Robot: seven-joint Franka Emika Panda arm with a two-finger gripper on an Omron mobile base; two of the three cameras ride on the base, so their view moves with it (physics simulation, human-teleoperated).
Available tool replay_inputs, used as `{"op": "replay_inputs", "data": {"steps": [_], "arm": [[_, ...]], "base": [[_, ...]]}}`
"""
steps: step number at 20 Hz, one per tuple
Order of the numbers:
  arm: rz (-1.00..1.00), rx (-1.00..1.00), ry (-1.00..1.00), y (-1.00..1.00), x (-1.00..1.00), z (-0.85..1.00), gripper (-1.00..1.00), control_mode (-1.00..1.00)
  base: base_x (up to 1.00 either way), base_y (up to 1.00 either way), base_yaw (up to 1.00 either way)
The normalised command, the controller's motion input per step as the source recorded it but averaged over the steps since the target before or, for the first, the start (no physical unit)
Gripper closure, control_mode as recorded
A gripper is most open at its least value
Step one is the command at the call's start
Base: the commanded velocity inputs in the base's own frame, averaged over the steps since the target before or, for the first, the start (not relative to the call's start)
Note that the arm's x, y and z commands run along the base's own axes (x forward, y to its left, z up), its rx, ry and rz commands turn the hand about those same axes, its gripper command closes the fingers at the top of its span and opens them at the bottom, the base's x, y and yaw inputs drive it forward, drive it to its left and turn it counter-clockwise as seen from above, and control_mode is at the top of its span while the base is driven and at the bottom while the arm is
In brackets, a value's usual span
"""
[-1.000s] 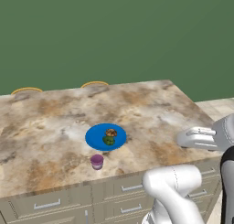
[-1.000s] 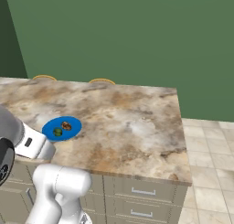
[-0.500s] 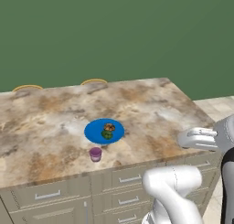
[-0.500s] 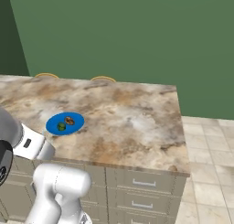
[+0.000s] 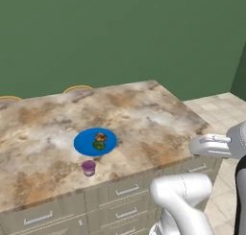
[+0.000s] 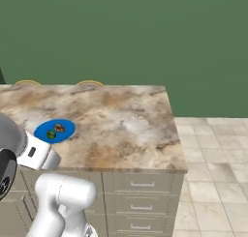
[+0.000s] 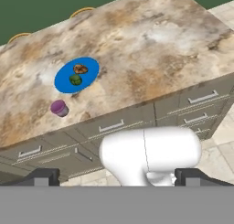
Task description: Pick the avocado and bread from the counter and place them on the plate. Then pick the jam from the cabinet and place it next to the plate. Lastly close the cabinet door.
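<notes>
Tool (image 7: pixel 117 177) wide open, nothing between its dark tips, held off the worktop's (image 7: pixel 151 58) front edge, above the beige drawers (image 7: pixel 109 125) with silver bar handles. Marbled beige-brown stone top. Plate (image 7: pixel 64 79), flat bright blue disc, lies well in from that edge; avocado (image 7: pixel 75 80), dark green lump, and bread (image 7: pixel 80 68), tan-brown lump, sit on it, just beside each other. Small purple jam jar near the plate, toward the front edge.
</notes>
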Motion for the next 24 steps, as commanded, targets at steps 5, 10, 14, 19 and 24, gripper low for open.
{"op": "replay_inputs", "data": {"steps": [5, 10, 14, 19, 24], "arm": [[0.0, 0.0, 0.0, 0.0, 0.0, 0.0, -1.0, 1.0], [0.0, 0.0, 0.0, 0.0, 0.0, 0.0, -1.0, 1.0], [0.0, 0.0, 0.0, 0.0, 0.0, 0.0, -1.0, 1.0], [0.0, 0.0, 0.0, 0.0, 0.0, 0.0, -1.0, 1.0], [0.0, 0.0, 0.0, 0.0, 0.0, 0.0, -1.0, 1.0]], "base": [[-0.3, 0.0, -0.38], [-0.27, -0.07, -0.36], [-0.2, -0.15, -0.36], [-0.05, -0.13, -0.38], [0.0, -0.15, -0.38]]}}
